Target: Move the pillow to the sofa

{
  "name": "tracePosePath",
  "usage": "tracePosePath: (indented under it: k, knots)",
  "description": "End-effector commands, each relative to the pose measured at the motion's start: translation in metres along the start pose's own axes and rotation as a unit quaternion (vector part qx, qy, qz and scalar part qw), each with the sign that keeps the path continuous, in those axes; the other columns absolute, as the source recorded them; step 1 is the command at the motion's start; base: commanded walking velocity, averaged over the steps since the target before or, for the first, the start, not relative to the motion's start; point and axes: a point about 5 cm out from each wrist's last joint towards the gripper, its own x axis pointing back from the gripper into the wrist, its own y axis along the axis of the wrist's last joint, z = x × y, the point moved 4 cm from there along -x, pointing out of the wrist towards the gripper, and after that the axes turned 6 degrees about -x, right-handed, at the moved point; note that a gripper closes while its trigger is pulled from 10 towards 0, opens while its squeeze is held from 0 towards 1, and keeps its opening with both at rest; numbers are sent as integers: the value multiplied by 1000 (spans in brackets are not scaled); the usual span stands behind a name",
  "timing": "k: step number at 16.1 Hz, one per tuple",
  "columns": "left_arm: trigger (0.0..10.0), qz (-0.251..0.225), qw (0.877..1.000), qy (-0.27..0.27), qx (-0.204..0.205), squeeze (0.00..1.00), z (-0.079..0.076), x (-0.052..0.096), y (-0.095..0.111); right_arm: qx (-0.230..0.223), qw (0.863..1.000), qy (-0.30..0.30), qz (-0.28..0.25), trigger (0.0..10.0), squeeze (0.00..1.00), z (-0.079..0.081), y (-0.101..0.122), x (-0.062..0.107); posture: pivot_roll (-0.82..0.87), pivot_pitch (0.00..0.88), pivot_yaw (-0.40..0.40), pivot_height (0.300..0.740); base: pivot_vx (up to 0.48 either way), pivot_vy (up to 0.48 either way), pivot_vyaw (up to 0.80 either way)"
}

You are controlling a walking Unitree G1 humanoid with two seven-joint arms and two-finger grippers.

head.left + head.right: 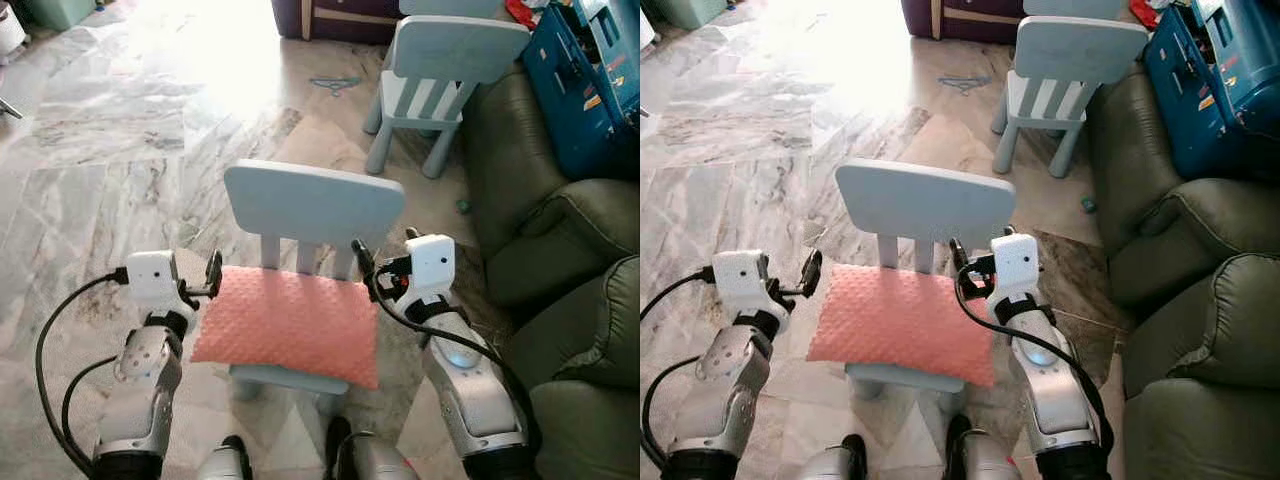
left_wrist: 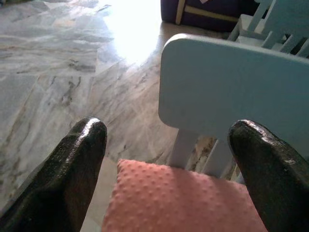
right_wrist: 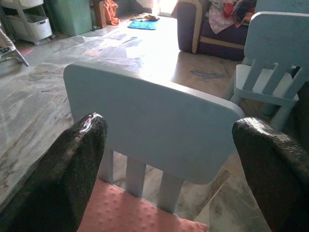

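Pillow point(image 1: 288, 325), pink and dimpled, lies flat on the seat of a small pale-blue chair point(image 1: 313, 205), its near edge stopping short of the seat front and its far edge close to the backrest slats. Largest in the scene is the marble-patterned floor point(image 1: 110, 170), brightly lit towards the far side. On the robot's right stands the olive-green sofa point(image 1: 560, 300), well apart from the pillow, with a blue crate point(image 1: 590, 80) resting at its far end. A second pale-blue chair point(image 1: 440, 70) stands farther off, near the sofa's far arm, in front of a dark purple piece of furniture point(image 1: 335, 18). The left gripper point(image 1: 212, 275) hovers just beside the pillow's left far corner; in the left wrist view its fingers point(image 2: 77, 169) are spread wide, with nothing between them. The right gripper point(image 1: 366, 262) is just beside the pillow's right far corner, its fingers point(image 3: 72, 169) likewise wide apart and holding nothing.
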Motion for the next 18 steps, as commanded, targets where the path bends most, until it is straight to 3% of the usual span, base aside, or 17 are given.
tracePosePath:
  k: [1,13,18]
  knots:
    - [10000,3,1000,11,-3,0,6,4,-3,0,1000,-4,6,10000,0,-4,-4,2,17,268,-48,740,0,0,0]
    - [10000,-3,1000,-11,2,0,-1,5,-2,5,1000,8,-2,10000,0,-1,-1,-1,17,259,-55,740,0,0,0]
    - [10000,-4,1000,-13,2,0,-3,0,0,-2,1000,-4,-29,10000,0,-3,8,-2,13,250,-43,740,0,0,0]
